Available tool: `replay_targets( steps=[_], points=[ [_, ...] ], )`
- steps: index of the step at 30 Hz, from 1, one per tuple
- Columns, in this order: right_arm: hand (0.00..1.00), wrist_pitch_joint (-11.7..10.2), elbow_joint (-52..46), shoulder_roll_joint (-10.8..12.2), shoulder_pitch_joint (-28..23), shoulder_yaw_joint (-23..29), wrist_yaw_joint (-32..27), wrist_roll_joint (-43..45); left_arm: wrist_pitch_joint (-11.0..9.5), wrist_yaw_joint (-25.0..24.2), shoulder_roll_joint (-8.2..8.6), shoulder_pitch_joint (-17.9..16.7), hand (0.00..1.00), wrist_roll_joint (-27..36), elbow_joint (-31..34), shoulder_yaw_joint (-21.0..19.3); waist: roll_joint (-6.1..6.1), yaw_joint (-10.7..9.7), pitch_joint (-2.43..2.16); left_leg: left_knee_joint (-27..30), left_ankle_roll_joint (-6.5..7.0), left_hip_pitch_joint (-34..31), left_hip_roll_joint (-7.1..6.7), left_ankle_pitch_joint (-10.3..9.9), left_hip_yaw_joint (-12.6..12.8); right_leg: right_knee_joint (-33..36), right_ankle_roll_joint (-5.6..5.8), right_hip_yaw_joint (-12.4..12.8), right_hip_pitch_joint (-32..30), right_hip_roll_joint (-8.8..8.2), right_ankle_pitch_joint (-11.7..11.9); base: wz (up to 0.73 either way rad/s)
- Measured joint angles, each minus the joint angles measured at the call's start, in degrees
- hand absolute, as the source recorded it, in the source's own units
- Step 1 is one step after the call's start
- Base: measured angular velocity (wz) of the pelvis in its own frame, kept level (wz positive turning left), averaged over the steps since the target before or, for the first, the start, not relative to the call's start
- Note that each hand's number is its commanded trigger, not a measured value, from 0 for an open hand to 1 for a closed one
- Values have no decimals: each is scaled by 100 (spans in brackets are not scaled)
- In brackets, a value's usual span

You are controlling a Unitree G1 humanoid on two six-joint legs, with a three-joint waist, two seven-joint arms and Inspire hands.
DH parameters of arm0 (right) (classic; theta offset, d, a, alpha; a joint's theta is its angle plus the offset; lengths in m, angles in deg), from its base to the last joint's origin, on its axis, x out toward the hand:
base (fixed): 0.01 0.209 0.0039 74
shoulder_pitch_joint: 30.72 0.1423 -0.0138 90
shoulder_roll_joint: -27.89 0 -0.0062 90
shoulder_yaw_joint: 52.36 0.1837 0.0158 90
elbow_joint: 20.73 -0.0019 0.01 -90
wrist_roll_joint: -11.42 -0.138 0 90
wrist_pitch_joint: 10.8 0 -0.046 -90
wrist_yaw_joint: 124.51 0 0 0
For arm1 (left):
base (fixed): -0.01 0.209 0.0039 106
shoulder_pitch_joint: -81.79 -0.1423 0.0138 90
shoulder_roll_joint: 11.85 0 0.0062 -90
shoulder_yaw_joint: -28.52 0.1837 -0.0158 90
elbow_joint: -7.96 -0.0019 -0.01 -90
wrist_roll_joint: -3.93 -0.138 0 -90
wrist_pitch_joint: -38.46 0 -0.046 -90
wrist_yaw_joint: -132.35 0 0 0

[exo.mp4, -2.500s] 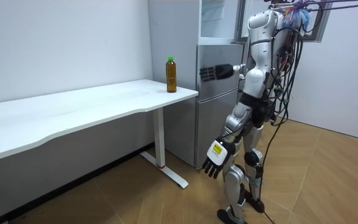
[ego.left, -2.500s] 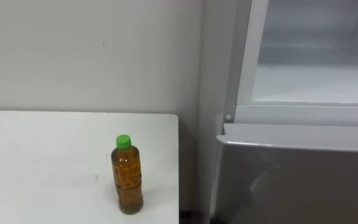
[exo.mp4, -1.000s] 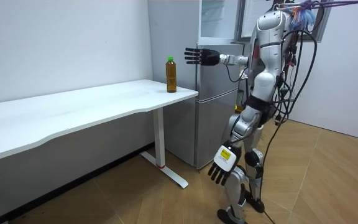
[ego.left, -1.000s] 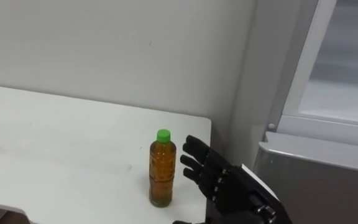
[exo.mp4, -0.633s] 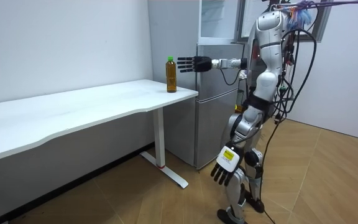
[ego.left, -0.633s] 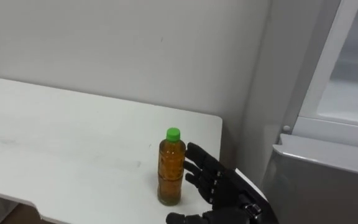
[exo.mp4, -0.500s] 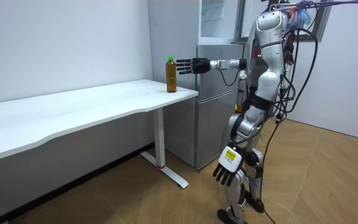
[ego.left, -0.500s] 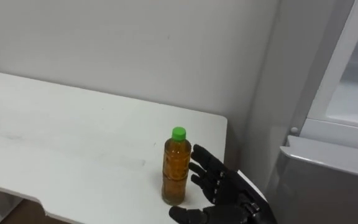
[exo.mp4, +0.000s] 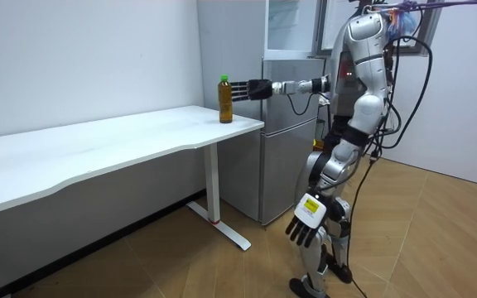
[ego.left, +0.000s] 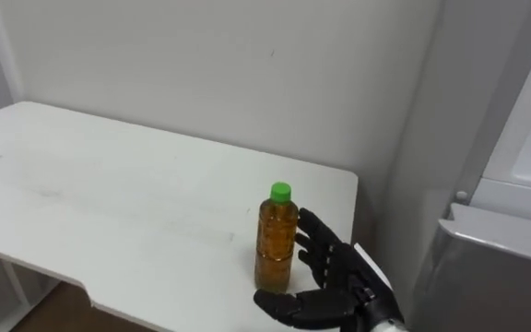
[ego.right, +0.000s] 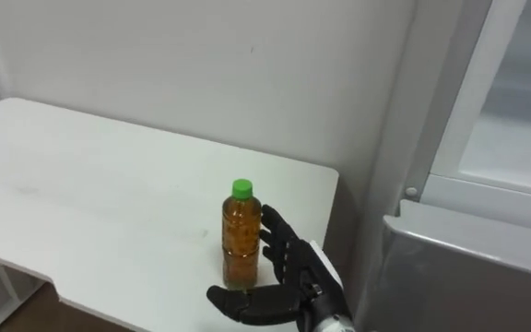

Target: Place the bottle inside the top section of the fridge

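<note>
Eye views look down closely on the table (ego.left: 109, 212); the distant room view shares it.

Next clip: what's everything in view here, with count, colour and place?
bottle: one, amber with a green cap, upright on the table near the corner by the fridge
table: one, white, against the wall
fridge: one, grey, beside the table, upper door open
floor: wood, under the robot
right hand: black, open, beside the bottle
left hand: black, open, hanging by the leg
</note>
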Motion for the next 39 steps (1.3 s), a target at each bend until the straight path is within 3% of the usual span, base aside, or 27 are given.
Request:
replay_targets(
  steps=[11, 25, 36, 39],
  points=[
    [0, 0, 2, 19, 210, -225, -1177, 107, 164, 218, 8, -134, 0, -16, 166, 69, 12, 101, 8, 48, 37, -38, -68, 27, -124, 0, 11, -162, 29, -54, -1, 7],
    [0, -77, 365, 51, 213, -405, -2155, 318, 339, 396, 26, -133, 0, 36, 135, 259, 70, 150, 48, -23, 33, -103, -103, 88, -238, 0, 13, -280, 8, -79, -2, 4],
    [0, -84, 1099, 199, 318, -469, -2576, 314, 402, 403, 135, -138, 0, 42, 131, 262, 77, 177, 52, -33, 31, -161, -143, 132, -395, -5, 16, -407, 8, -93, -3, 6],
    [0, -84, 1337, 200, 456, -467, -2649, 318, 464, 399, 135, -134, 0, 42, 133, 260, 74, 299, 50, 12, 30, -204, -148, 135, -433, -7, 18, -477, -2, -98, -4, 10]
  ],
)
